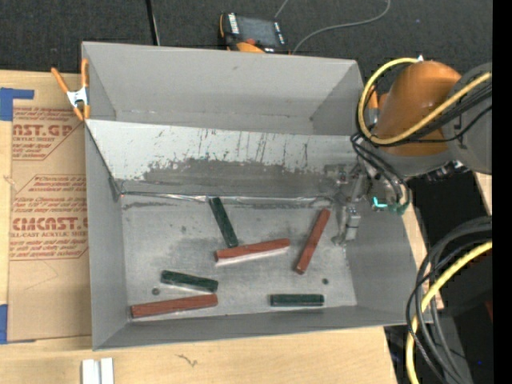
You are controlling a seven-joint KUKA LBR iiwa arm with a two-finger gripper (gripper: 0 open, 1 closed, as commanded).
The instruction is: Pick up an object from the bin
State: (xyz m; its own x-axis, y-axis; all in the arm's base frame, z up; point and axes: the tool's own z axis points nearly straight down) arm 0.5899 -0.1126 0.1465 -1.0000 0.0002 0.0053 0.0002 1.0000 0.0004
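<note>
My gripper [350, 218] hangs low at the right side of the bin, close to the right wall. Just to its left lies a red-brown stick [312, 241], tilted with its upper end toward the gripper and a small gap between them. Further left, a red-brown stick with a pale edge [252, 251] rests nearly level on the floor. A dark green stick [223, 222] lies slanted above that one's left end. Nothing shows in the gripper.
Along the front of the bin lie a short dark green stick [296, 300], another dark green stick [189, 281] and a long red-brown stick [174, 306]. The arm's orange cover and yellow cables stand over the bin's right rim.
</note>
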